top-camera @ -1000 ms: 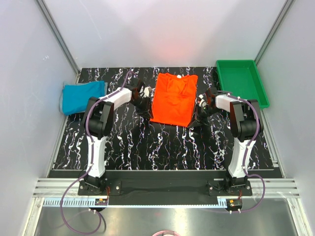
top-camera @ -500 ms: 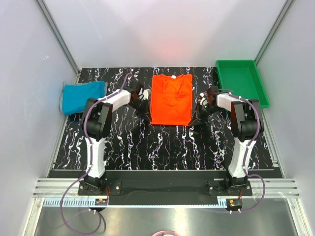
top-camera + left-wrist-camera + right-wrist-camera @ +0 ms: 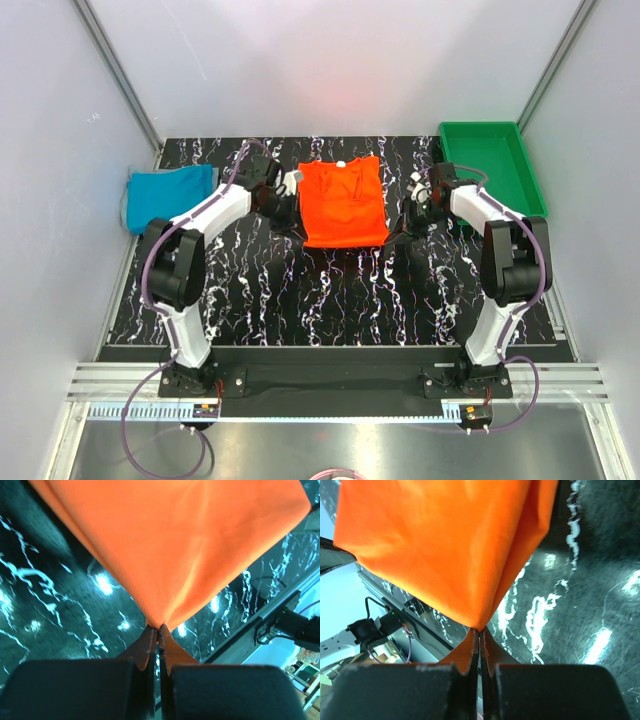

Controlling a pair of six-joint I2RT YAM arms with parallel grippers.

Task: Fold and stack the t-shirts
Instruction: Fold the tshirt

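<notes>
The orange-red t-shirt [image 3: 343,200] hangs lifted above the black marbled table at the back middle, held at its two near hem corners. My left gripper [image 3: 291,184] is shut on its left corner; in the left wrist view the cloth [image 3: 180,550] comes to a point between the closed fingertips [image 3: 158,628]. My right gripper [image 3: 409,196] is shut on its right corner; in the right wrist view the cloth [image 3: 445,545] is pinched the same way [image 3: 479,630]. The teal-blue t-shirt [image 3: 168,196] lies folded at the table's left edge, apart from both grippers.
A green plastic tray [image 3: 492,163] stands at the back right corner, close to the right arm. White walls with metal rails close in the table on three sides. The arm bases sit at the near edge.
Both grippers have risen and moved toward the back with the orange-red shirt, which now looks shorter from above. The teal-blue shirt has not moved.
</notes>
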